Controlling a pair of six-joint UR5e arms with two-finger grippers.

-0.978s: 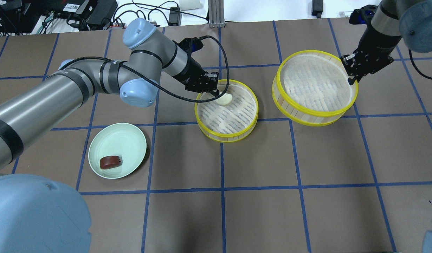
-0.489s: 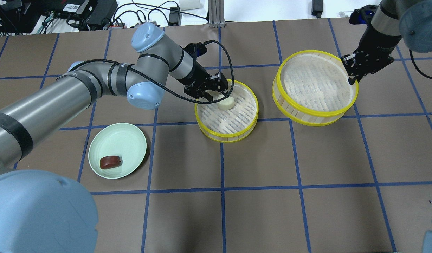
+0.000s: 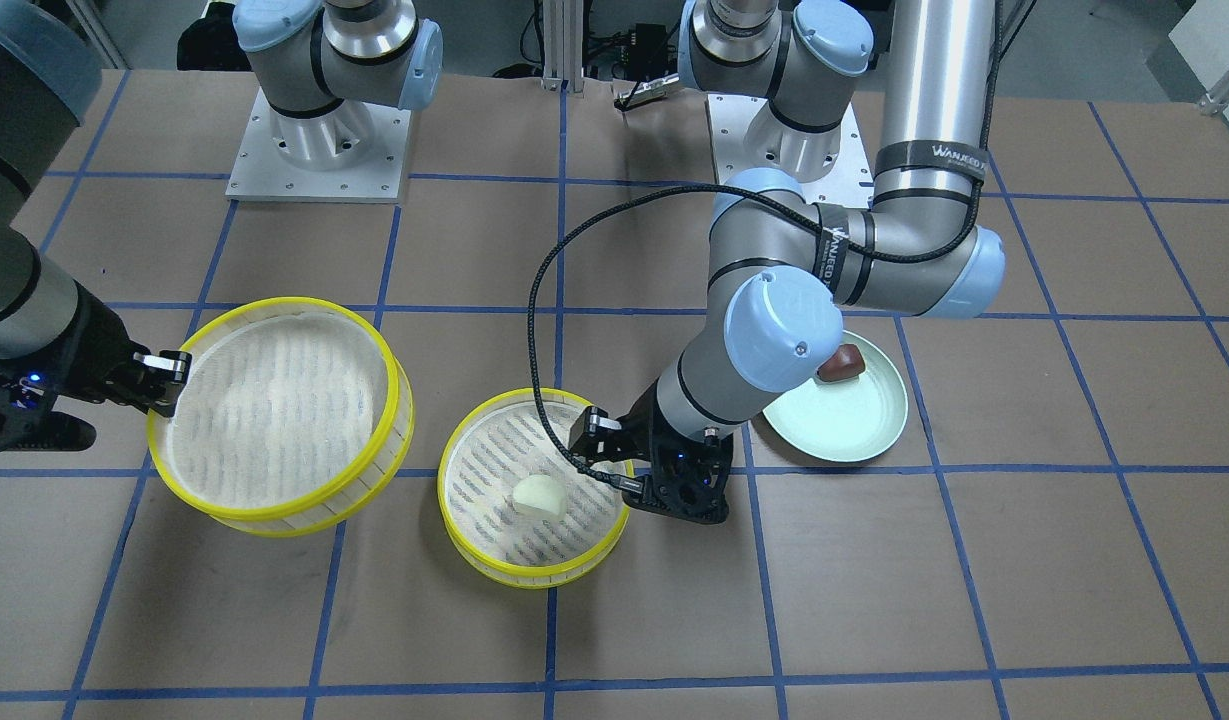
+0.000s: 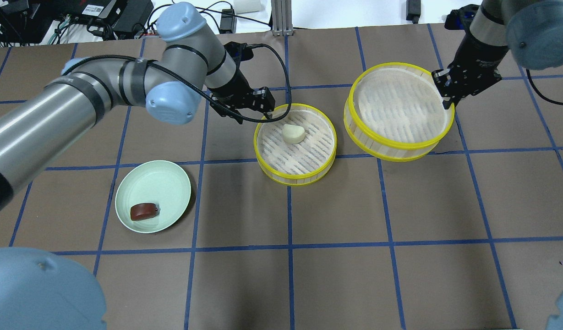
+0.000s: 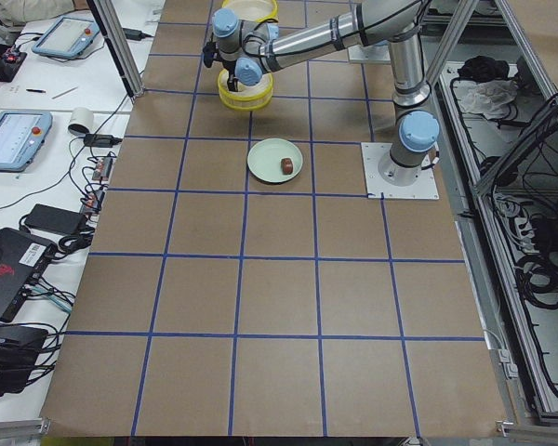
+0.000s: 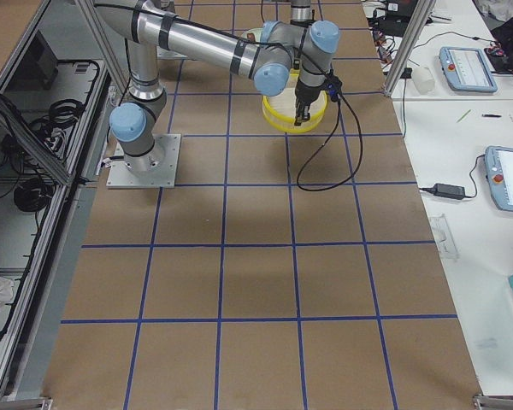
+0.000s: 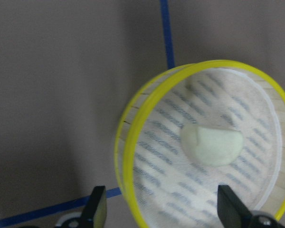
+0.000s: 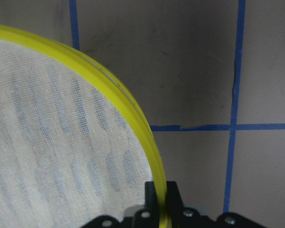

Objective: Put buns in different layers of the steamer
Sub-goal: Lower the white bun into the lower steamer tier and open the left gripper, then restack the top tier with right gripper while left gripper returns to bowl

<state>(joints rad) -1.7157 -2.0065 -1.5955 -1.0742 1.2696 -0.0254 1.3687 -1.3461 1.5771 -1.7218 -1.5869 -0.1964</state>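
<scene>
Robotics lab. Taped-grid table (image 4: 336, 275), teach pendants (image 6: 466, 68) on white side benches (image 6: 462, 145). Cable clutter (image 4: 185, 11) just beyond left gripper (image 4: 266, 110).

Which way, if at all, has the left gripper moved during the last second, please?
Yes. In the overhead view, the left gripper has drawn back leftward from over the cream-white bun to the far-left rim of its tray.
</scene>
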